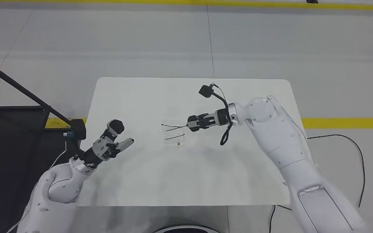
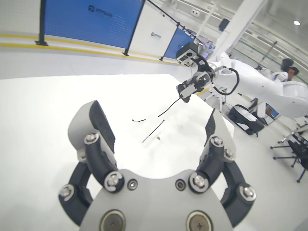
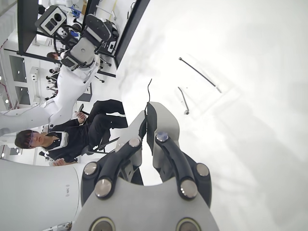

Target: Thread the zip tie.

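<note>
My right gripper (image 1: 190, 123) (image 3: 146, 108) hangs over the middle of the white table (image 1: 233, 175), shut on a thin black zip tie (image 3: 149, 90) (image 2: 168, 108). The tie's free end sticks out past the fingertips and droops toward the table. Two more black ties lie on the table just beyond it: a long straight one (image 2: 152, 131) (image 3: 199, 74) and a short curved one (image 2: 139, 120) (image 3: 184, 99). My left gripper (image 1: 121, 135) (image 2: 155, 121) stands open near the table's left edge, with nothing between its fingers, facing the ties from a distance.
A tiny brownish-grey scrap (image 2: 158, 137) lies beside the straight tie. A black barrier frame (image 1: 23, 99) stands off the table's left side. A seated person (image 3: 72, 135) is on my side of the table.
</note>
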Robot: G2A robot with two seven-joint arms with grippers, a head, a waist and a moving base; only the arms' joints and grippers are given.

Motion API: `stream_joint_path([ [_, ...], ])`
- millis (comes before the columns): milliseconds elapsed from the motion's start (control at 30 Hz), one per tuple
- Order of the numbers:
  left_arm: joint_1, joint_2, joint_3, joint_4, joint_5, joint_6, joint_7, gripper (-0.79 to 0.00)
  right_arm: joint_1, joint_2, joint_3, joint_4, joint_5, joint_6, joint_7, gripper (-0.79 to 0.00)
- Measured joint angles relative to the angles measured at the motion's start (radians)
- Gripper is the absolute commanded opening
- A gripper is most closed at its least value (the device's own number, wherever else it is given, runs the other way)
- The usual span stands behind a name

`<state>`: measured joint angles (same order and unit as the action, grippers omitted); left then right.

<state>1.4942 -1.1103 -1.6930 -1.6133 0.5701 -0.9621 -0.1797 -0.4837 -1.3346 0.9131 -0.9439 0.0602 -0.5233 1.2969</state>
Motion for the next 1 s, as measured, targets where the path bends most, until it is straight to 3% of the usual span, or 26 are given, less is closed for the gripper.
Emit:
stream_joint_path([
  [100,-0.023,0.007,0.002,0.007,-0.017,-0.05,-0.026,0.0,-0.063,0.049,0.041,-0.157,0.014,0.049,0.049,-0.785],
  [233,-0.032,0.018,0.014,-0.01,-0.055,-0.05,-0.066,0.0,-0.133,0.104,0.08,-0.328,0.021,0.114,0.114,-0.785],
  [500,0.001,0.055,0.047,-0.116,-0.047,-0.05,-0.133,0.0,-0.2,0.177,0.085,-0.48,0.011,0.158,0.158,-0.785],
  [1000,0.011,0.065,0.059,-0.141,-0.041,-0.05,-0.128,0.0,-0.207,0.187,0.066,-0.498,-0.002,0.153,0.147,-0.785],
])
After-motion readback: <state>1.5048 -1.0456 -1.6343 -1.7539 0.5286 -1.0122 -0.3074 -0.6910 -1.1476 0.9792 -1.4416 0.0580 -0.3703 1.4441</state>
